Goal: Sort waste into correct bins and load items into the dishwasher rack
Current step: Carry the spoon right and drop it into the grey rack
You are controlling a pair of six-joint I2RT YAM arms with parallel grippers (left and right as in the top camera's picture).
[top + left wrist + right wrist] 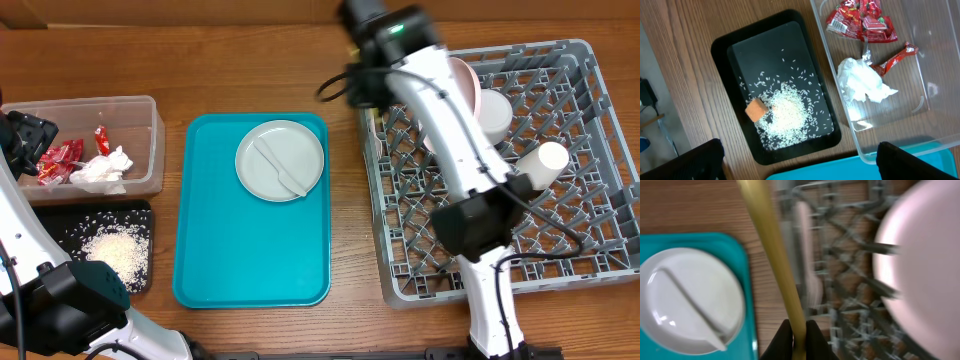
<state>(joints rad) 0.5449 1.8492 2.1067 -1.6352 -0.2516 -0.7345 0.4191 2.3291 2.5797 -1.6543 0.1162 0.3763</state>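
Note:
My right gripper (799,330) is shut on a pale yellow utensil handle (771,245), above the left edge of the grey dishwasher rack (590,200); its head is out of view. In the overhead view that gripper (366,84) is mostly hidden under the wrist. The rack holds a pale pink plate (465,85), a white bowl (492,112) and a small cup (543,162). A grey plate (280,160) with a pale utensil (282,172) lies on the teal tray (250,260). My left gripper (800,150) is open and empty above the bins. Red wrappers (860,20) and a napkin (862,85) lie in the clear tub (930,90). Rice (785,112) and an orange cube (756,110) lie in the black tray (722,75).
The clear tub (150,110) and black tray (60,215) sit at the table's left edge, beside the teal tray. A blurred pale piece (807,265) lies in the rack near its left edge. Bare wood separates the teal tray from the rack.

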